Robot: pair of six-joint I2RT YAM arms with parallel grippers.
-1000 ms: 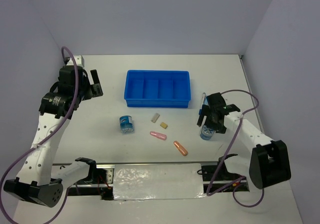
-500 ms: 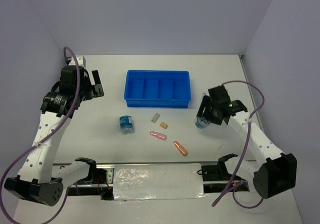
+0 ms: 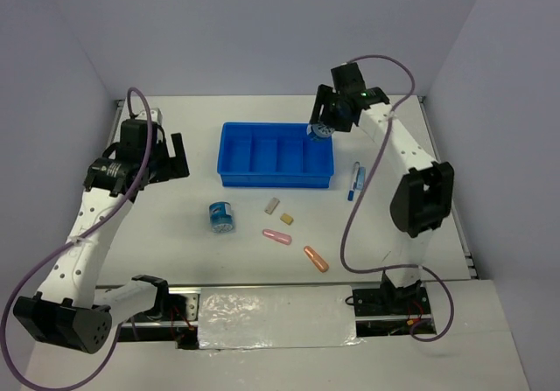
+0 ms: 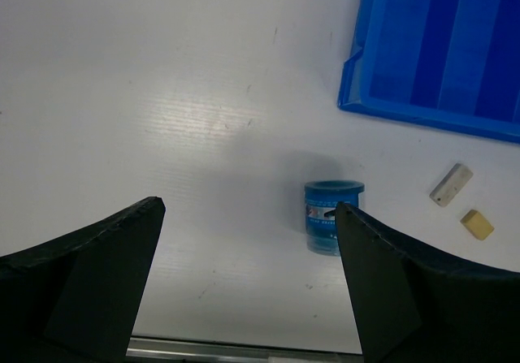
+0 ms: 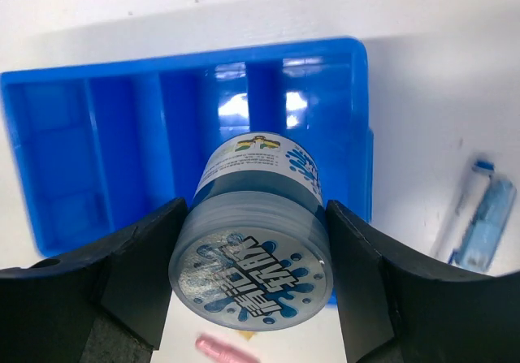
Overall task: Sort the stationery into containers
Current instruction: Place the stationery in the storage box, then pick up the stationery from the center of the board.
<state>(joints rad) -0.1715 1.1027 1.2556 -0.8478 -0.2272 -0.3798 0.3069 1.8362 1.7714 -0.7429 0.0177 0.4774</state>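
My right gripper (image 3: 322, 127) is shut on a blue-white tub and holds it above the right end of the blue tray (image 3: 232, 150); the tray shows below the tub in the right wrist view (image 5: 65, 160). A second tub lies on the table in front of the tray, and in the left wrist view (image 4: 333, 214) too. My left gripper (image 3: 171, 157) is open and empty, left of the tray. A blue-white pen (image 3: 357, 181) lies right of the tray. A pink capsule (image 3: 276, 235), an orange capsule (image 3: 315, 258), a grey eraser (image 3: 271, 205) and a tan eraser (image 3: 286, 219) lie in front.
White walls close in the table at the back and both sides. A metal rail (image 3: 271, 308) runs along the near edge between the arm bases.
My right gripper lifted the tub from the table at the right and carried it back and left to above the tray's right end. The left arm shifted slightly right.
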